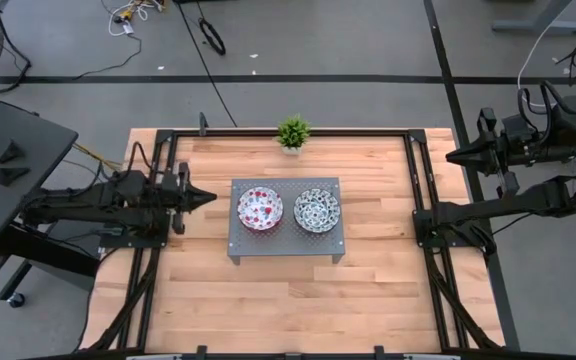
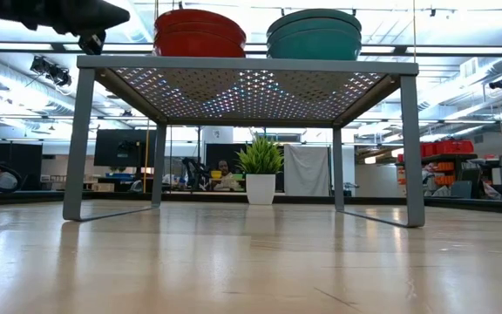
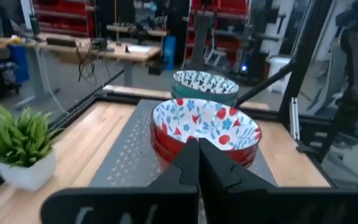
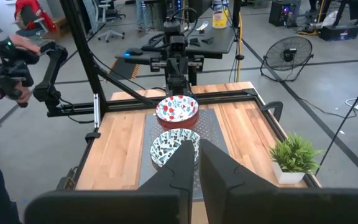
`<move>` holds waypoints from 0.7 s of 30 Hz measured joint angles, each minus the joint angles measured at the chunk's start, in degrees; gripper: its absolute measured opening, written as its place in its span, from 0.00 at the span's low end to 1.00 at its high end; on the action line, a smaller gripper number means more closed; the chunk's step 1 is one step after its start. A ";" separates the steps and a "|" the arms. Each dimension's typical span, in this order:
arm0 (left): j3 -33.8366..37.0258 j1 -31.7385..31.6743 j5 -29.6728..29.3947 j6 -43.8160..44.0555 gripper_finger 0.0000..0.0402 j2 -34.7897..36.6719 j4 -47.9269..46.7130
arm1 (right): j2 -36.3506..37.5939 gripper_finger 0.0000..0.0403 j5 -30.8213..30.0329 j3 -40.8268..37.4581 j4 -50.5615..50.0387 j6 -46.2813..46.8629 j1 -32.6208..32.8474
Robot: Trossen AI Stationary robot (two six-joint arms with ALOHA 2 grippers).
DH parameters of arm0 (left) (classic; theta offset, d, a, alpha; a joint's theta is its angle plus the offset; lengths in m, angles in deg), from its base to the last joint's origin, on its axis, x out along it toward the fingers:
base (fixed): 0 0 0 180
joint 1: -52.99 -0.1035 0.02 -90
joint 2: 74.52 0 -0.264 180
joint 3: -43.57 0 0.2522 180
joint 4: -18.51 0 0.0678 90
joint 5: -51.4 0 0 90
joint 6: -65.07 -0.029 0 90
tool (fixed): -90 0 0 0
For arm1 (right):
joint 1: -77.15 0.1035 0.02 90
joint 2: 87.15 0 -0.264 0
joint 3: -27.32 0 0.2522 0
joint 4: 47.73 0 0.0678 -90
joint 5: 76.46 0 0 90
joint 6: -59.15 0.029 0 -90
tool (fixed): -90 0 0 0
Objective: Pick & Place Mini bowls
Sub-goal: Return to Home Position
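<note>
Left pincer [image 1: 211, 197] closed on nothing, right pincer [image 1: 451, 157] likewise and well off: found red bowls [image 1: 259, 209] stacked on the shelf [image 1: 286, 248] just ahead of the left tips, blue-green bowls [image 1: 317, 210] just beyond them, so judged picking and placing still to do.

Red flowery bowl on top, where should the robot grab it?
By its rim, from above. The top white ceramic bowl with red floral spots sits upright, nested in its stack on the grey perforated metal shelf, so only the rim is free. One finger inside, one outside, probably on the side facing the left gripper.
</note>
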 joint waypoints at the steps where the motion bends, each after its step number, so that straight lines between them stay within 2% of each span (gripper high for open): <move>1: 1.06 0.00 0.01 -0.01 0.00 0.16 1.94 | 0.00 0.07 0.00 -0.02 0.00 0.00 0.00; 11: 9.64 0.15 4.07 0.94 0.00 0.91 12.34 | 0.00 0.07 0.00 -0.01 -0.01 0.00 -0.01; 21: 17.55 2.48 4.13 0.94 0.00 0.89 26.20 | 0.00 0.07 0.02 -0.02 -0.01 0.00 0.00</move>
